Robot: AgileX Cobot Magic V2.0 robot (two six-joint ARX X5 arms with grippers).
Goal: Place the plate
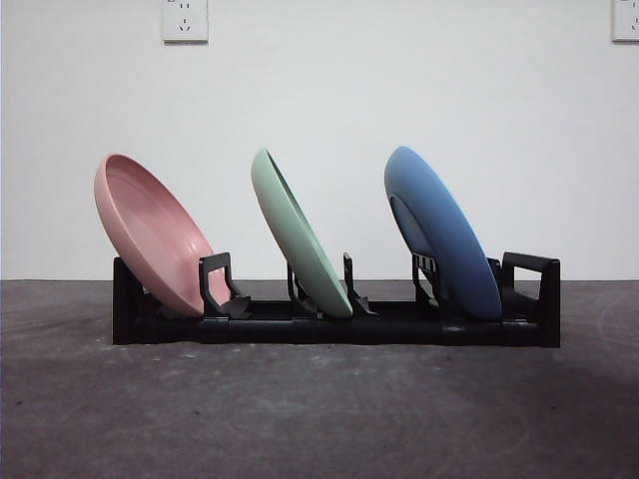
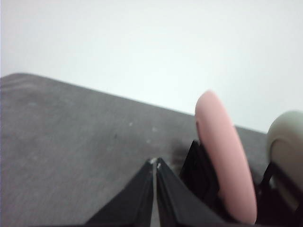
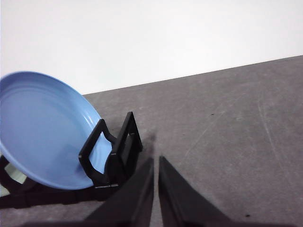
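Observation:
Three plates lean in a black rack on the dark table: a pink plate at the left end, a green plate in the middle and a blue plate at the right end. My left gripper is shut and empty, off the rack's pink end, with the pink plate and a pale green plate beside it. My right gripper is shut and empty, just off the rack's end by the blue plate. Neither arm shows in the front view.
A white wall stands behind the table, with a socket high on the left and another at the top right corner. Grey table surface stretches in front of the rack.

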